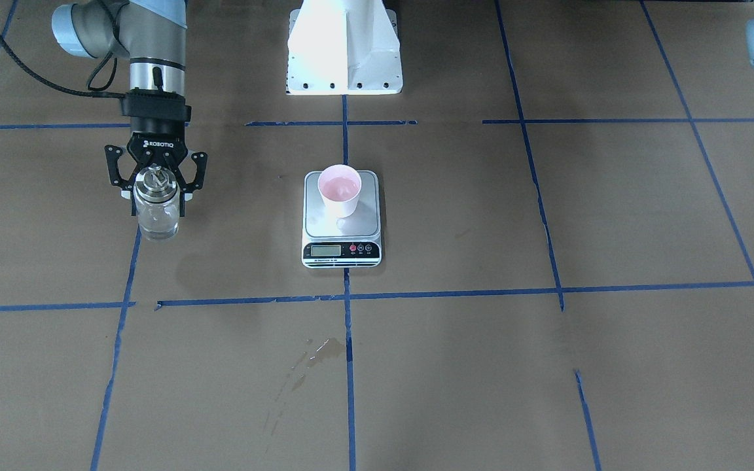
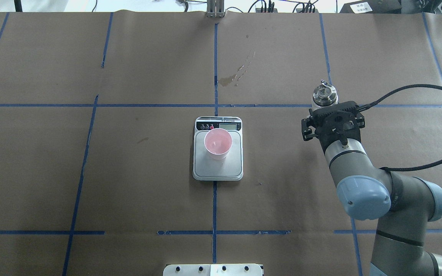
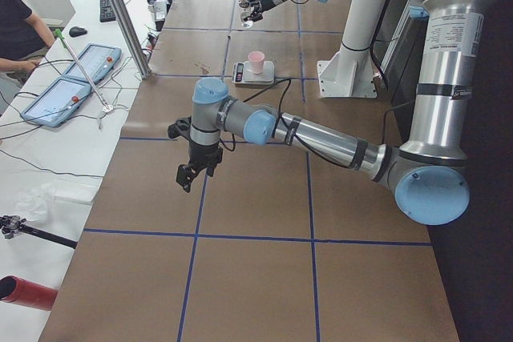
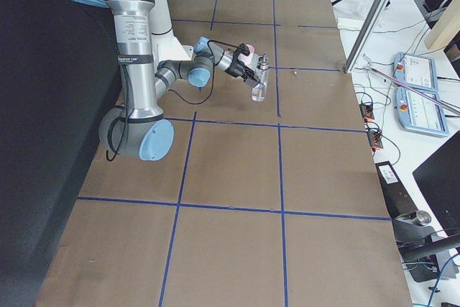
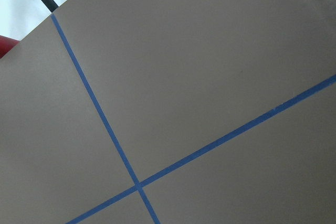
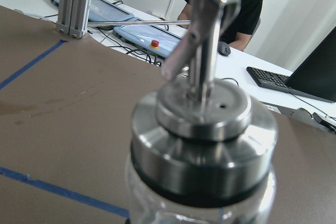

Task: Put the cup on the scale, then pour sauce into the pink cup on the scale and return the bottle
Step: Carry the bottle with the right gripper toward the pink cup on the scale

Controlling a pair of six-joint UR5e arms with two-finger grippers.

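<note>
Pink cup (image 1: 340, 190): upright on scale (image 1: 367, 222) platform, table centre.
bottle (image 1: 158, 219): upright, well apart from the scale, on our right-arm side.
right gripper (image 1: 158, 195): fingers pinch the bottle near its collar.
left gripper (image 3: 187, 180): fingers are open.

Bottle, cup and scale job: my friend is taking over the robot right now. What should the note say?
Right pincer: shut on the bottle, which is upright and off to the robot's right of the scale.
Left pincer: over bare table, far from everything. Open or shut: open.
Cup: standing on the scale, so that step is done.
Pouring: cannot tell whether anything is in the cup; check first.
Left to do: pour if needed, then put the bottle back and let go.
</note>
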